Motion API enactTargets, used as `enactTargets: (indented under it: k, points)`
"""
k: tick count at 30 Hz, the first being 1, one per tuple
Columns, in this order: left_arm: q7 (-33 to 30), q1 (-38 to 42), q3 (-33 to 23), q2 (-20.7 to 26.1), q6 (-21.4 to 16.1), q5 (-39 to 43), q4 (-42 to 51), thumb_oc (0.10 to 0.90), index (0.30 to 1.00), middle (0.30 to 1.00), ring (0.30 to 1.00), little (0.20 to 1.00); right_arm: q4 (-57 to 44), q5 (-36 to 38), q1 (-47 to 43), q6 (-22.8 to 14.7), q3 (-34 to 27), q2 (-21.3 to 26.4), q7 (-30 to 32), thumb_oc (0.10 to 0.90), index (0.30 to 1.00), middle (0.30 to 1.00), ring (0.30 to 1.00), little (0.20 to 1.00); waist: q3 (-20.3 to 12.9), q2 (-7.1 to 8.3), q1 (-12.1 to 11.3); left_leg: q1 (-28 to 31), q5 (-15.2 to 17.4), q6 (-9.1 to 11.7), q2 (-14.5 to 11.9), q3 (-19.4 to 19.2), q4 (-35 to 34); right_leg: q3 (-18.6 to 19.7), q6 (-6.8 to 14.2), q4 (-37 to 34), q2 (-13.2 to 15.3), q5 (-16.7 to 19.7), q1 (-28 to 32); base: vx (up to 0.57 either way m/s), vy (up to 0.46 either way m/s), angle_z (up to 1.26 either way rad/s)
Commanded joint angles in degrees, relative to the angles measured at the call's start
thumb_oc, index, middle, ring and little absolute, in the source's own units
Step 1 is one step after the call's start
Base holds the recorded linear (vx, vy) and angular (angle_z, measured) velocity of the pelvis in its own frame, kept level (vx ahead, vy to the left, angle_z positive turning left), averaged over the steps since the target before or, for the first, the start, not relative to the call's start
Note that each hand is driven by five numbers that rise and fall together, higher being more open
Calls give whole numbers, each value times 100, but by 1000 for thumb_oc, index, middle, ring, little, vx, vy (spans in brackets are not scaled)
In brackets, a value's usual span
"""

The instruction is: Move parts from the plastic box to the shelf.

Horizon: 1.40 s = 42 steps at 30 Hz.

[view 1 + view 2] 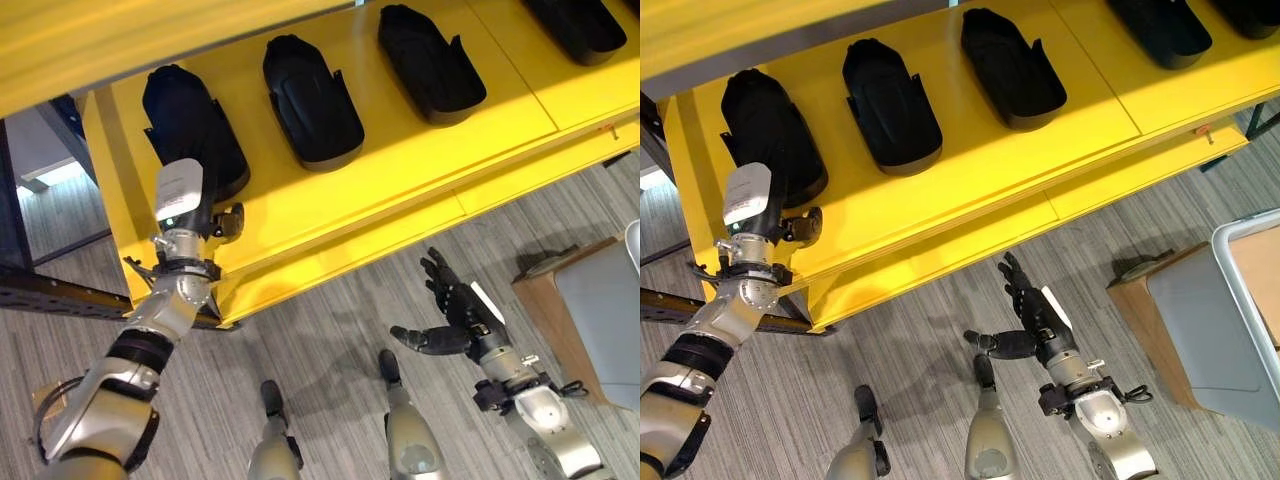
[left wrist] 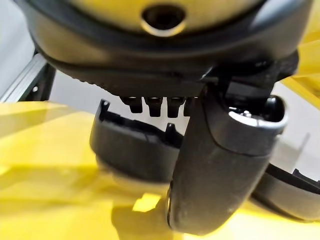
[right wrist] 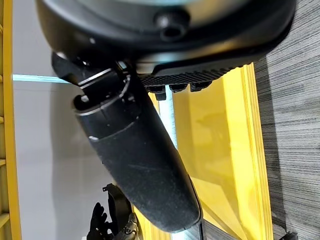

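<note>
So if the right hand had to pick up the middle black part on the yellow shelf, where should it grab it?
Probably across the narrow width of the middle black part, fingers and thumb on its long side walls, coming from the shelf's open front edge. It lies flat, hollow side up, with space beside its neighbours. The right hand is open.

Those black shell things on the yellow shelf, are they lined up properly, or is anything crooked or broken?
Nothing stands out. The black parts lie in a fairly even row on the yellow shelf, all angled alike, none visibly damaged. The left hand is at the leftmost part; the right hand hangs open over the floor.
</note>
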<state>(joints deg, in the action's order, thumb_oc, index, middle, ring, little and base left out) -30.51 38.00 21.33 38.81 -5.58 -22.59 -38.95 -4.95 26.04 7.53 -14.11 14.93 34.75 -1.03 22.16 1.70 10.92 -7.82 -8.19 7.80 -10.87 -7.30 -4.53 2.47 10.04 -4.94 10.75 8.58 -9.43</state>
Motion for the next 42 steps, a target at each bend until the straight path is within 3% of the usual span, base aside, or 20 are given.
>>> enactTargets:
  k: [1,19,33,42]
  points:
    - [-87,671,-214,92,-17,265,-692,900,1000,1000,1000,1000,-825,170,52,-538,-221,271,-48,900,1000,1000,1000,1000,-420,213,78,-268,346,-64,-155,141,729,0,-141,630,-5,-303,-328,0,0,0]
    - [70,377,-48,157,7,-47,-948,900,1000,1000,1000,1000,-823,189,2,-570,-181,316,-42,900,1000,1000,1000,1000,-359,218,25,-356,354,-64,-154,199,811,-12,-148,737,-15,-314,-388,0,0,0]
    - [122,-261,-197,885,-38,-787,-362,900,1000,1000,1000,1000,-764,154,15,-585,-273,315,-105,900,1000,1000,1000,1000,-356,164,-87,-385,371,-73,-141,256,863,-61,-149,727,14,-337,-331,0,0,0]
    - [141,-398,-254,1096,-57,-960,-112,900,1000,1000,1000,1000,-753,156,25,-577,-330,324,-130,900,1000,1000,1000,1000,-368,150,-112,-376,384,-72,-138,270,869,-65,-149,721,26,-338,-299,-2,3,2]
